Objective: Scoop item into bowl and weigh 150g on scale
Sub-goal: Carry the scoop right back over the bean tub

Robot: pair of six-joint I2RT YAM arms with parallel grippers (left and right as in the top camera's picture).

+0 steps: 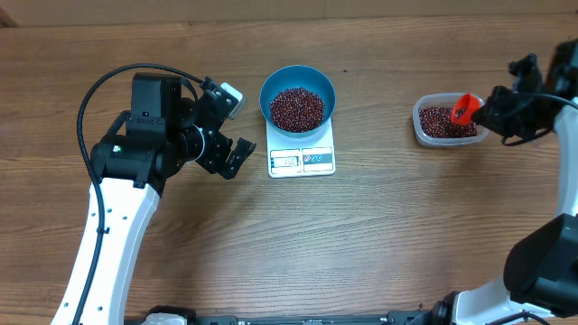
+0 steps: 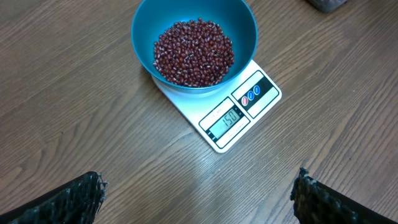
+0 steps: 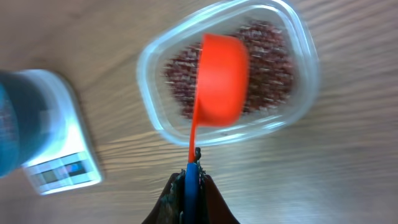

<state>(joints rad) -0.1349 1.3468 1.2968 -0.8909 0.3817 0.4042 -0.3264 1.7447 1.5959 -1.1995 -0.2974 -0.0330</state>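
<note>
I am observing the desk [image 1: 379, 244]: the left jaws are standing wide beside the scale [image 1: 302, 161], which is carrying the blue bowl [image 1: 298, 74] of beans [image 1: 297, 108]. The right jaws are clamping an orange scoop [image 3: 221, 78] over the clear tub [image 3: 152, 93].

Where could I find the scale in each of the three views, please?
Overhead: the scale sits top centre, its display toward the bottom edge.
Left wrist: the scale is upper middle, turned diagonally.
Right wrist: the scale is blurred at the left edge.
Shared landmark: the blue bowl standing on it.
</note>
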